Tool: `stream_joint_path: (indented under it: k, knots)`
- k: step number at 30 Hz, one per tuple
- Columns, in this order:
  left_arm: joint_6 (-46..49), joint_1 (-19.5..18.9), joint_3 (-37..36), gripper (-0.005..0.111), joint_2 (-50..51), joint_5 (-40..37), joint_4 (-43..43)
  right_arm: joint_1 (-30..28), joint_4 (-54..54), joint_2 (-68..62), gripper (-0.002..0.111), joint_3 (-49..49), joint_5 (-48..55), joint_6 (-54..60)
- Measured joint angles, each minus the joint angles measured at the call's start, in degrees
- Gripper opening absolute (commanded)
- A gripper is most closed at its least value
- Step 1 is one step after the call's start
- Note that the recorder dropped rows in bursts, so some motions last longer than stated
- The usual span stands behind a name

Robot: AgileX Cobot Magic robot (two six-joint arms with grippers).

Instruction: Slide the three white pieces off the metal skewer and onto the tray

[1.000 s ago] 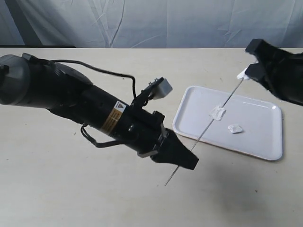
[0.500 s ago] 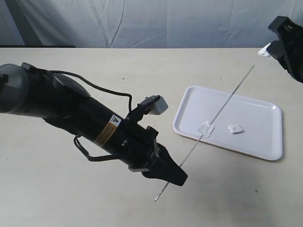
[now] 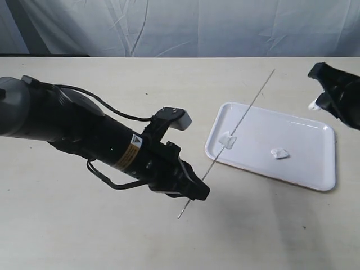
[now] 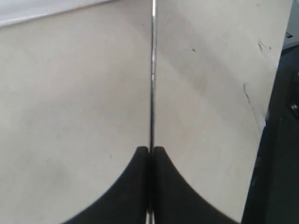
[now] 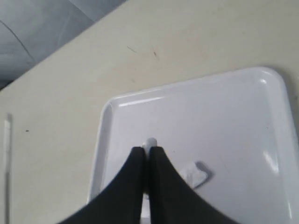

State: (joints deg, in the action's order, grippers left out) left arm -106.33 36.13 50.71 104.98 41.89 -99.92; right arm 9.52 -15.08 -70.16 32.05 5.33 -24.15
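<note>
Dark steel first: the metal skewer (image 4: 152, 70) is clamped between my left fingers (image 4: 133, 186), nearest the camera. Its short end pokes out below them over the surface (image 3: 84, 236), and the long end slants up and away. Since a second ago I've swung it leftward, and the one threaded piece (image 3: 228, 140) has slipped down the rod. It now sits over the near-left rim of the tray (image 3: 315, 169) rather than above the middle. Further in, a second piece (image 3: 279, 152) lies loose on the tray. Farthest off, my right fingers (image 5: 135, 182), which pulled the top piece clear of the tip, have dropped towards the tray's far corner, pinched together on that small white chunk (image 5: 150, 141). By my reckoning that's one delivered, one ready to release and one left to strip.
</note>
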Motion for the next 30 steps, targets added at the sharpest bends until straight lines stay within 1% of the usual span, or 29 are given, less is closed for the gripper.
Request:
stream_joint_path:
  k: [6, 11, 14, 18, 21, 26, 30]
  knots:
    - [0.00, 0.00, 0.00, 0.000, -3.01, -6.70, 0.00, 2.79, 0.03, -6.91, -0.001, 0.00, -2.27, 0.12]
    - [0.00, 0.00, 0.00, 0.000, -4.06, -8.06, 0.00, 6.04, -1.64, -13.03, 0.000, 0.00, -7.72, -0.12]
    - [-0.12, 0.00, 0.00, 0.000, -4.20, -8.16, -0.11, 7.80, -2.95, -16.65, 0.006, 0.00, -9.86, -0.21]
    - [-0.47, 0.00, 0.00, 0.000, -4.24, -8.45, -0.11, 9.31, -4.58, -21.24, 0.020, 0.00, -12.59, -0.34]
    - [-0.72, -0.23, 0.00, 0.000, -4.24, -8.83, -0.11, 9.80, -4.70, -22.89, 0.027, 0.00, -13.66, -1.21]
    - [-1.42, -1.99, 0.00, 0.000, -4.24, -9.07, -0.11, 10.05, -4.70, -23.63, 0.028, 0.00, -14.58, -1.56]
    - [-1.51, -2.36, 0.00, 0.000, -4.24, -9.25, -0.11, 10.83, -2.17, -20.70, 0.028, 0.11, -13.54, -2.08]
